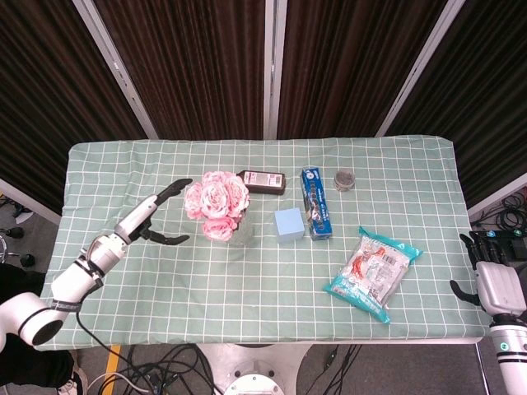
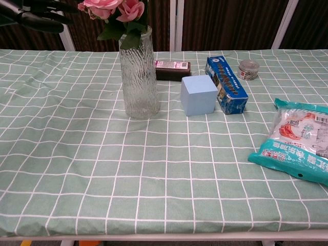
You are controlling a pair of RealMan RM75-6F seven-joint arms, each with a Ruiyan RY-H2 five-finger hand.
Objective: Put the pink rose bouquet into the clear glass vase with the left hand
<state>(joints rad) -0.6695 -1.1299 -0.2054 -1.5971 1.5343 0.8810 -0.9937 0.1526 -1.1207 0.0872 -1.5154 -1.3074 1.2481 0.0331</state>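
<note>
Two hands show, and neither holds anything. The left hand (image 1: 152, 220) hangs above the left part of the bench (image 1: 115, 164), its fingers (image 1: 171, 188) spread wide and pointing right toward the flowers, apart from them. In the chest view only its dark fingertips (image 2: 41, 15) reach in at the top left corner. The right hand (image 1: 492, 276) sits off the right edge of the bench, low and well apart from everything; its fingers point up and lie loosely apart, with nothing between them.

The pink rose bouquet (image 1: 216, 202) stands in the clear glass vase (image 2: 138, 77), blooms and green leaves rising over the rim. The vase stands upright on the green checked cloth, left of centre.

Just right of the vase stands a light blue cube (image 1: 289, 224), and touching or just beside its right side lies a blue box (image 1: 315, 202), long side running near to far. Behind the vase, toward the far edge, lies a dark flat box (image 1: 262, 180) with a pink label. A small round tin (image 1: 344, 179) sits just right of the blue box. A snack bag (image 1: 372, 271) lies near the right edge, angled.
</note>
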